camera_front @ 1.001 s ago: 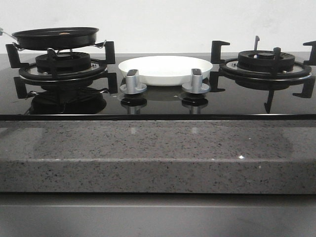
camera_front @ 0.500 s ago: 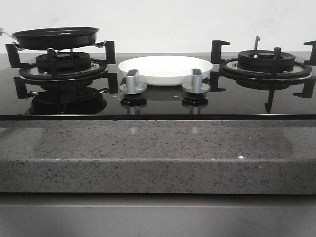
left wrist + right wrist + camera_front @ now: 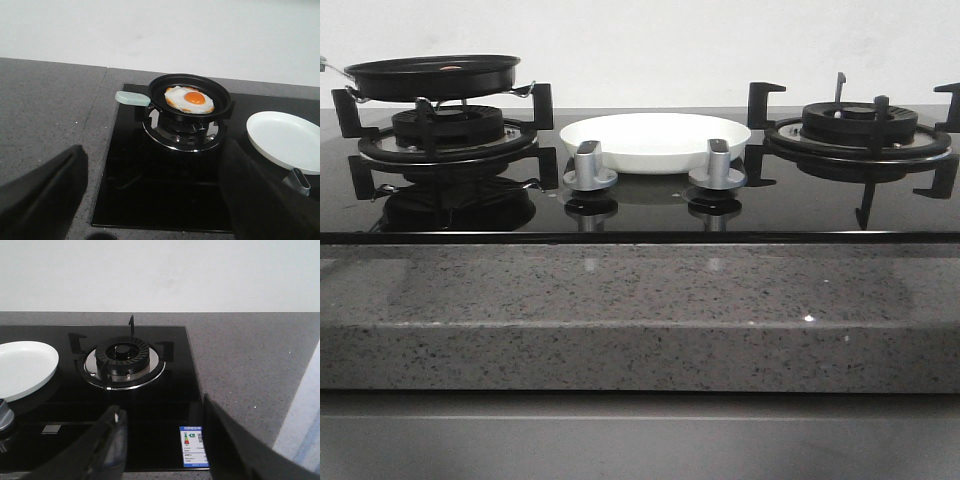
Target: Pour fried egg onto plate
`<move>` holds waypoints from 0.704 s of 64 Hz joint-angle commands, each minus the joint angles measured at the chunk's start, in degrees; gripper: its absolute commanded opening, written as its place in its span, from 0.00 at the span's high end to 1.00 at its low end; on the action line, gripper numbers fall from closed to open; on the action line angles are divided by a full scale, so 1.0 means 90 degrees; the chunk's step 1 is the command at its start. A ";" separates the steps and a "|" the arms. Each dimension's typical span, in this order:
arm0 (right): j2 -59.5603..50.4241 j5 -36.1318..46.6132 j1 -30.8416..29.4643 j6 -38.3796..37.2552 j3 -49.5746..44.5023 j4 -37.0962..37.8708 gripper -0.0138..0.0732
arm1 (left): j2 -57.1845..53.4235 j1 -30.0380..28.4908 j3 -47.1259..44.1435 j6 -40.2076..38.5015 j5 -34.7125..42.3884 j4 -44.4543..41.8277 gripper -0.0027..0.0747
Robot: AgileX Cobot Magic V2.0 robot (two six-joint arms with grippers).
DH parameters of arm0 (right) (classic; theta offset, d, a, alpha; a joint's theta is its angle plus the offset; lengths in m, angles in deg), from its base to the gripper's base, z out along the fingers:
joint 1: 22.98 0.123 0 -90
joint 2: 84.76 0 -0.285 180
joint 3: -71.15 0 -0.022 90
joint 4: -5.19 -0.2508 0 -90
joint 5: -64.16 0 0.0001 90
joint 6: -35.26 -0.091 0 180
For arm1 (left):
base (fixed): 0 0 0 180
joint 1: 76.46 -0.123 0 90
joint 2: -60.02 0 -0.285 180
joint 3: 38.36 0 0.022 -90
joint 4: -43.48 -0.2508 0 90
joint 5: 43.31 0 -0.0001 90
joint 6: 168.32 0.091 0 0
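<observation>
**Both grippers spread and unladen over the hob**

Left gripper [image 3: 150, 195]: dark fingers [image 3: 42, 200] spread wide, nothing between them, hanging above the front edge of the black glass hob [image 3: 150, 200]. Straight ahead of it, a black frying pan [image 3: 192, 95] seated on the left burner [image 3: 180, 135], pale handle [image 3: 132, 98] pointing away toward the grey counter [image 3: 45, 120]. Inside the pan, flat on its floor, the fried egg [image 3: 190, 99], orange yolk up. Beyond the pan to the gripper's right, the white plate [image 3: 285, 140], bare, resting on the glass just behind a silver knob [image 3: 298, 181].

Right gripper [image 3: 165, 440]: fingers [image 3: 112, 445] likewise parted, gripping nothing. Ahead of it, the right burner [image 3: 122, 357], uncovered, ringed by black pan supports; off to its left, the same plate; just beside its right finger, a small energy label [image 3: 192, 445] stuck on the glass.

Further out: speckled grey stone all round the hob, with a thick front edge [image 3: 640, 315] in the front view, and a plain white wall [image 3: 640, 40] behind.
</observation>
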 commanded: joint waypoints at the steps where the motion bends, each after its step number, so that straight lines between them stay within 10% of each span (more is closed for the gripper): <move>1: 0.0114 0.0546 0.0004 0.0041 0.0203 0.0013 0.40 | 0.0109 0.0051 0.0222 0.0007 0.0563 0.0071 0.26; 25: 0.0309 0.0507 0.0044 0.0154 0.0271 -0.0574 0.40 | 0.0109 0.1164 0.0222 0.0007 0.0563 0.0071 0.26; 45: 0.2356 -0.0896 0.0595 0.2113 0.1519 -0.2480 0.33 | 0.0109 0.1274 0.0222 0.0007 0.0563 0.0071 0.26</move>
